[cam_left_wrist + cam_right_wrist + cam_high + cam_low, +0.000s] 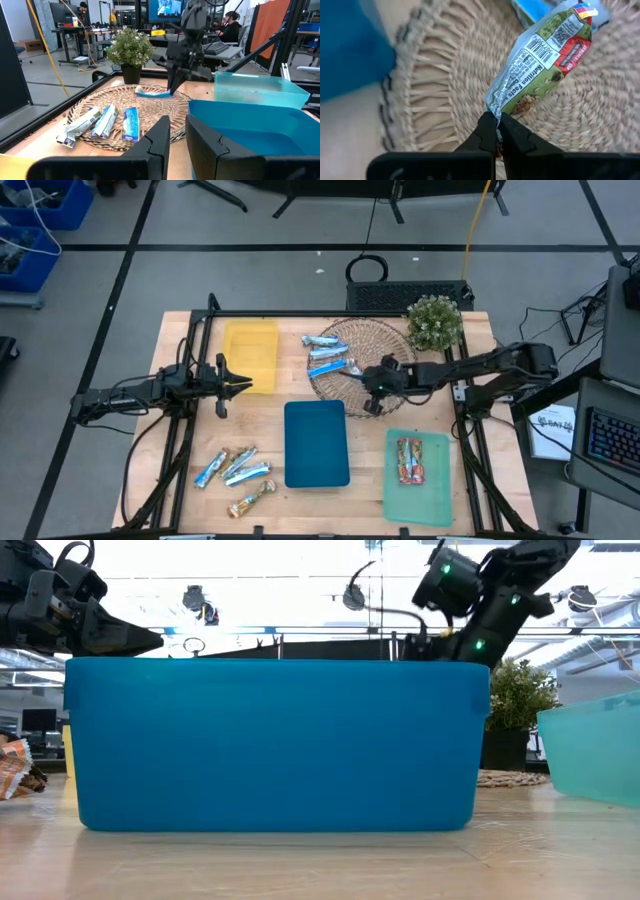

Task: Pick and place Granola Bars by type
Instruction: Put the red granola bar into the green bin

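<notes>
Right gripper (496, 131) pinched on end seam of red-and-green granola bar (540, 60), held over woven mat (345, 380). Thin grip; best carried slowly to green tray (440, 495). Left gripper (228, 384) spread, idle beside yellow tray (250, 340).

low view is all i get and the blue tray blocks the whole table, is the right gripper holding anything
observer: Yes. The right gripper is shut on the end of a red-and-green wrapped bar, over the woven mat.
operator: any red ones sorted yet
observer: Red bars already lie in the green tray.
operator: and the left arm
observer: The left gripper is open and empty, by the yellow tray.
</notes>
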